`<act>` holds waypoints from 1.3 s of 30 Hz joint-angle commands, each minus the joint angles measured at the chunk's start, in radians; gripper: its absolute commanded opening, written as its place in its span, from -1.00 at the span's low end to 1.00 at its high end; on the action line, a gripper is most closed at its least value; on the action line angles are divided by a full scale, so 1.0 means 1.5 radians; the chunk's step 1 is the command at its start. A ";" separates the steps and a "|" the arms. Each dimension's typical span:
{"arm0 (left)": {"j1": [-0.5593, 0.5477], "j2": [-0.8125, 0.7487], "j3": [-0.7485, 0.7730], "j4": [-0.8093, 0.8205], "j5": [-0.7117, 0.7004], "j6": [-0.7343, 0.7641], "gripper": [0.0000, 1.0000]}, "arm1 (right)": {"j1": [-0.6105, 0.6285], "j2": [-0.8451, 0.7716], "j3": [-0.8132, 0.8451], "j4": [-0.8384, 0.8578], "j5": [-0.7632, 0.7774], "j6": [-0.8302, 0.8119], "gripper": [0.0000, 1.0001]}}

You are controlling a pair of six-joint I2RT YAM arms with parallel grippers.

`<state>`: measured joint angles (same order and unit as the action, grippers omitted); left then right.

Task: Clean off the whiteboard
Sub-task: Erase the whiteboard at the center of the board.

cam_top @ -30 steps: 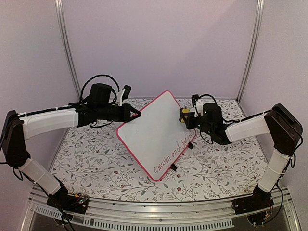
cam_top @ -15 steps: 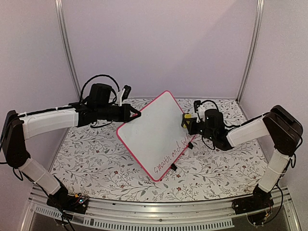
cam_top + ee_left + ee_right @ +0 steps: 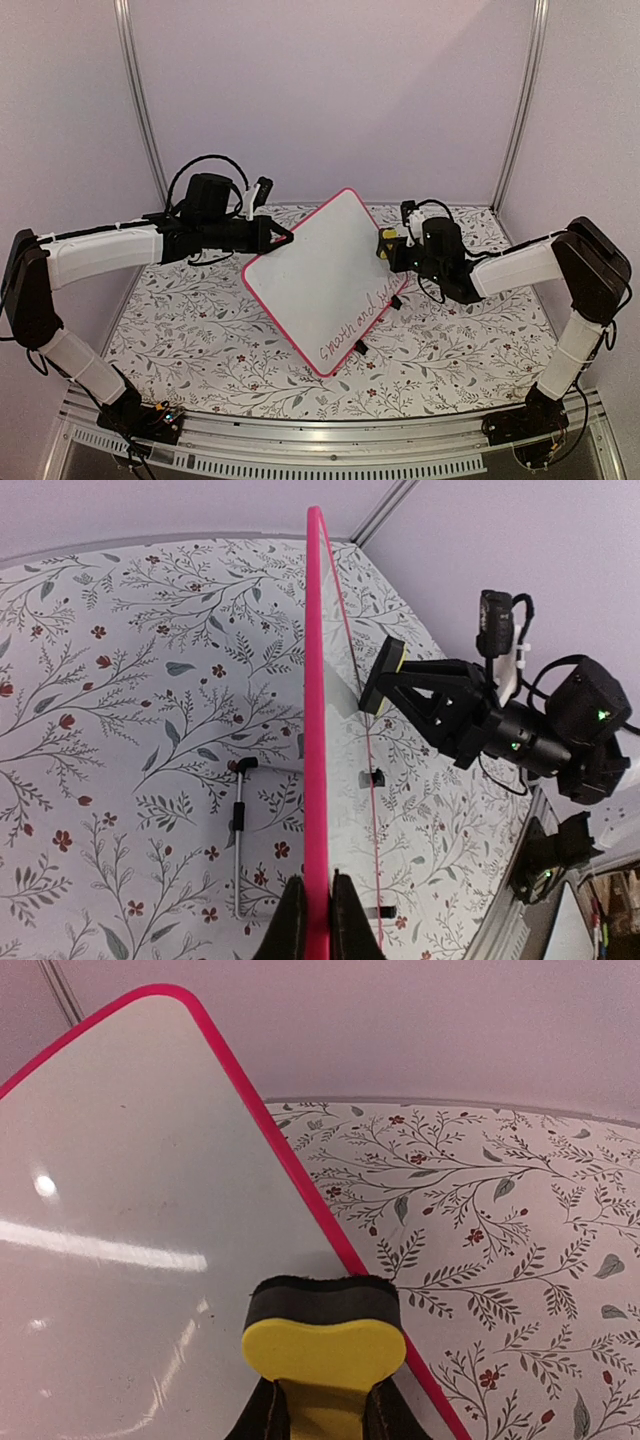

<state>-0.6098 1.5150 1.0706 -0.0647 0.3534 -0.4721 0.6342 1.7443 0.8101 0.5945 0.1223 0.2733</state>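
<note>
Whiteboard first: you have it held up over the floral worktop, turned like a diamond with 1 rounded corner at the top and 1 at the bottom, in the middle between the 2 arms. Whether the bottom corner rests on the worktop, you cannot tell. Its face is white and glossy, with glare streaks in the right wrist view, and a thin pink-red frame runs all the way round. Dark red handwriting follows the lower right edge; the rest of the face looks bare. 2 small black clip feet stick out along that same edge. From the left wrist view you see the board edge-on, as 1 upright pink line.

Your left hand is clenched on the frame at the board's left corner, 1 finger on each side. Your right hand is clamped on a yellow eraser with a dark felt face, held at the board's right edge, above the writing. Whether the felt touches the face, you cannot tell. The board's thin grey U-shaped stand sticks out behind it, on the side away from the eraser.
</note>
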 commanded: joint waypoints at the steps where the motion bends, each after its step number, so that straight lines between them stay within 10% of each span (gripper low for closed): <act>1: -0.018 0.013 -0.020 -0.042 -0.011 0.072 -1.00 | -0.004 0.016 0.070 -0.030 0.017 -0.002 -0.70; 25: -0.020 0.016 -0.020 -0.040 -0.006 0.071 -1.00 | -0.035 0.033 -0.067 0.016 -0.036 0.017 -0.71; 39: -0.020 0.019 -0.020 -0.040 -0.006 0.072 -1.00 | -0.039 0.068 0.101 -0.023 -0.039 0.000 -0.70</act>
<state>-0.6109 1.5150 1.0706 -0.0654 0.3496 -0.4736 0.5747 1.8008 0.8787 0.5892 0.1047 0.2863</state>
